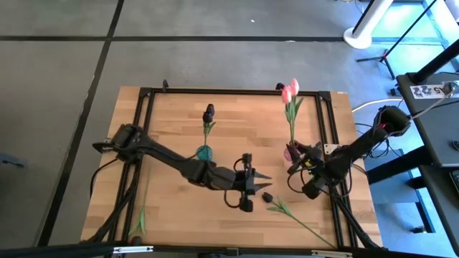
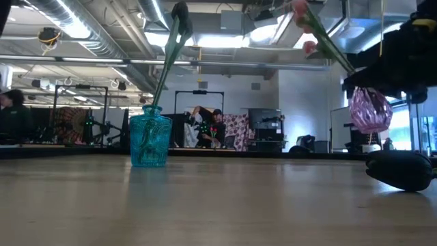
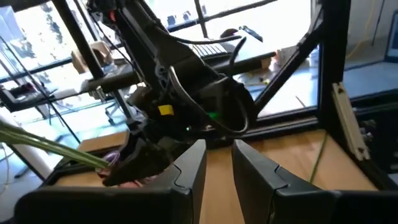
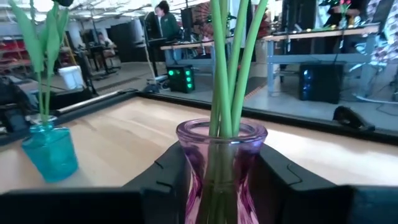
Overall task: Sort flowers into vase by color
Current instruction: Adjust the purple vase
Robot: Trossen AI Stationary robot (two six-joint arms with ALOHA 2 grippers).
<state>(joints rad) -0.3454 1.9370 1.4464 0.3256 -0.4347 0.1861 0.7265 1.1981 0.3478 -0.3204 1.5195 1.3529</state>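
A pink glass vase (image 4: 221,140) with pink tulips (image 1: 290,92) sits between the fingers of my right gripper (image 4: 221,186), which is shut on it over the table's right part (image 1: 294,159). A blue vase (image 1: 205,152) stands on its base at mid-table with two black-headed tulips (image 1: 209,112) in it. Another black-headed tulip (image 1: 267,197) lies flat on the table, its stem running toward the near right corner. My left gripper (image 1: 265,177) hovers beside that head, open by a narrow gap (image 3: 219,168), holding nothing. My right gripper pinches the pink vase at its narrow waist (image 4: 221,168), just under the rim, with one finger (image 4: 168,171) on each side. The fingers come in roughly level from the table's right. The vase (image 2: 369,109) is lifted clear of the table and tilted, so its stems lean.
A loose green stem (image 1: 140,218) lies near the table's near left corner. A black frame (image 1: 237,92) runs along the table's edges. Bare wood lies between the two vases and toward the far edge. People and equipment show in the room beyond.
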